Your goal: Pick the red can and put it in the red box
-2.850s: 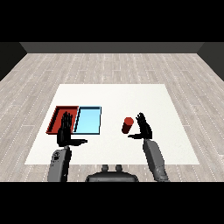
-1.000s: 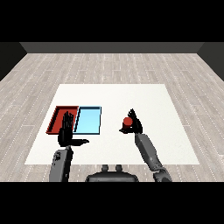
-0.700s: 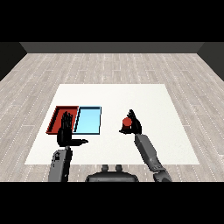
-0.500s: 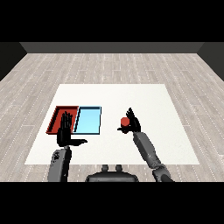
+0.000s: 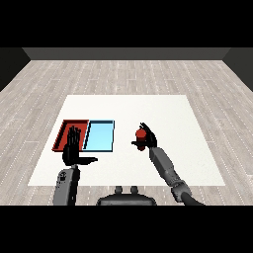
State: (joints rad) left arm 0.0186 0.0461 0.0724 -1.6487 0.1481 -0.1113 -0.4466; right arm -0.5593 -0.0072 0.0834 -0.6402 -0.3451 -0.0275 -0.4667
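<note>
The red can (image 5: 141,133) is upright in my right hand (image 5: 147,140), a little right of the table's middle. The fingers and thumb curl round it, and it looks raised slightly off the white table. The red tray (image 5: 61,136) lies at the left, with the light blue tray (image 5: 100,136) touching its right side. My left hand (image 5: 73,151) is held upright over the near part of the red tray, its fingers straight and the thumb pointing right, holding nothing. It hides part of that tray.
The white table (image 5: 163,108) stretches well beyond the trays on the far and right sides. Its near edge runs just behind my forearms. Grey wooden floor surrounds it.
My right hand has closed round the red can and shifted it a little to the left, towards the trays. The left hand has stayed where it was.
</note>
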